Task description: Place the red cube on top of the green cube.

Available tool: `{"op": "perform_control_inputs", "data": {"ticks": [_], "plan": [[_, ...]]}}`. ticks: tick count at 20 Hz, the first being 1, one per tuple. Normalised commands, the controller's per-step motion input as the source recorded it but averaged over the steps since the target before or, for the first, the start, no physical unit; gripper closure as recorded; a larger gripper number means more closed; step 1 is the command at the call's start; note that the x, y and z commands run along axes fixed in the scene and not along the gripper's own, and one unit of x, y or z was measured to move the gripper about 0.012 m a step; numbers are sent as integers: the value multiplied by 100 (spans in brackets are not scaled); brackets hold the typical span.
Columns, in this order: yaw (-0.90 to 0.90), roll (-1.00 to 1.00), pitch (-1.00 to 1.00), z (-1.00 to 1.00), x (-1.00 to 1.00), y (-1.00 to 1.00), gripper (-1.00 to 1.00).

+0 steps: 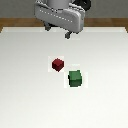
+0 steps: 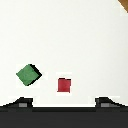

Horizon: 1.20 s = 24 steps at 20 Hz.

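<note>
- The white table (image 1: 25,100) is big and flat, and both cubes sit on it.
- The robot arm's gripper (image 1: 58,31) hangs high up above the far side of the table, well away from the cubes. Its two fingers (image 2: 21,102) are spread apart and there is nothing between them.
- The green cube (image 1: 75,78) rests on the table with nothing on top of it.
- The red cube (image 1: 58,64) is a bit smaller. It rests on the table near the green cube, a little farther back and toward the exterior view's left. The two do not touch.
- I think no part of the job is done yet. The gripper must go down, grab the red cube, lift it, and set it on the green cube.
</note>
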Motion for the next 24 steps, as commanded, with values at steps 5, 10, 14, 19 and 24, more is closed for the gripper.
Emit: {"op": "perform_control_inputs", "data": {"ticks": [5,10,14,19,24], "plan": [[0,0,0,-20,0,0,-100],[0,0,0,-80,0,0,-100],[0,0,0,-100,0,0,-100],[0,0,0,-100,0,0,-100],[0,0,0,-40,0,0,100]]}}
